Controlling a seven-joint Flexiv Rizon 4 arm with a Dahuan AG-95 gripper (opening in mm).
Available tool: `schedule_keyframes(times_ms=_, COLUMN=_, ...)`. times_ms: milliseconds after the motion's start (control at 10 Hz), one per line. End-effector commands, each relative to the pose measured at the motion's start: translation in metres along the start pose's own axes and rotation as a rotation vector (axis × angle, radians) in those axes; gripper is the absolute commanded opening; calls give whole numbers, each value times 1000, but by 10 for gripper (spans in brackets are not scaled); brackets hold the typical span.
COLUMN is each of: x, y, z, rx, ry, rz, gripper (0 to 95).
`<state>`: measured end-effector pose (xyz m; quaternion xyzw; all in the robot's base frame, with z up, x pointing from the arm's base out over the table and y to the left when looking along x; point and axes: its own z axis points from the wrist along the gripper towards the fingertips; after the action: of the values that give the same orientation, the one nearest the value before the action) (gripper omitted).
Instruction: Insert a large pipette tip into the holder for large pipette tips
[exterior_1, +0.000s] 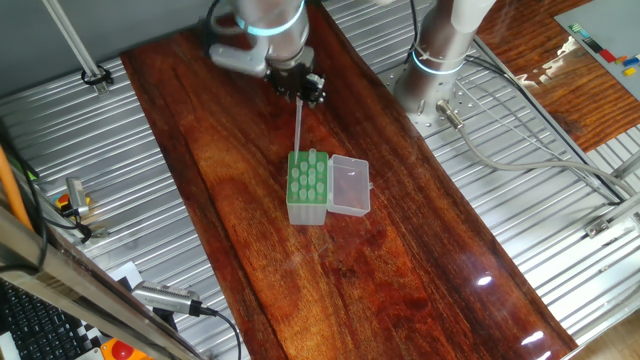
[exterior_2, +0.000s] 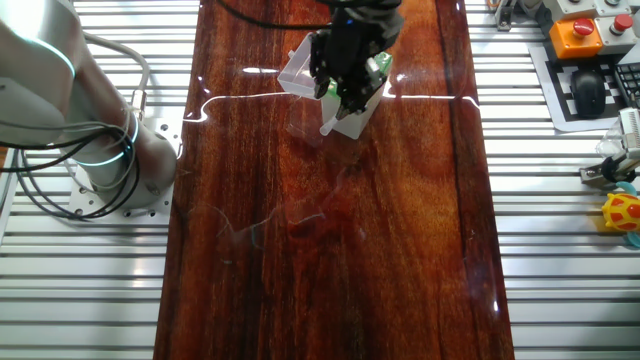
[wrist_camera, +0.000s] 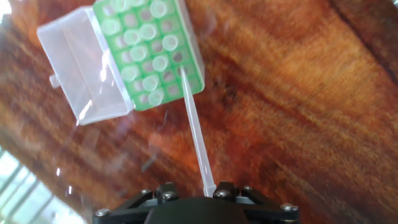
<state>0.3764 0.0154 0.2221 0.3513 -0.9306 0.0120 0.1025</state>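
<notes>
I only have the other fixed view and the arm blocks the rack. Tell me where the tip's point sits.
Observer: In the hand view the large pipette tip has its point at a hole on the near edge of the holder, by the corner.
Operator: Report the lid.
Observer: The clear lid lies folded open beside the rack.
Operator: Confirm the grip.
Observer: The gripper is shut on the tip's wide end.
Operator: Say whether other holes are filled.
Observer: Yes, several holes already hold tips.
</notes>
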Motion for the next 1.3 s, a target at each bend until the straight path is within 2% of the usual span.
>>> schedule_keyframes(times_ms=100, x=-2, y=0, z=0, rx=-7, ry=-59, rz=22, gripper=380)
schedule_keyframes(times_ms=600, x=-1, y=-1, z=1, rx=-9, ry=-56, rz=-5, gripper=380)
schedule_keyframes(times_ms=1300, x=10, y=-12, z=12, rx=-16, ry=-64, rz=-16, gripper=380)
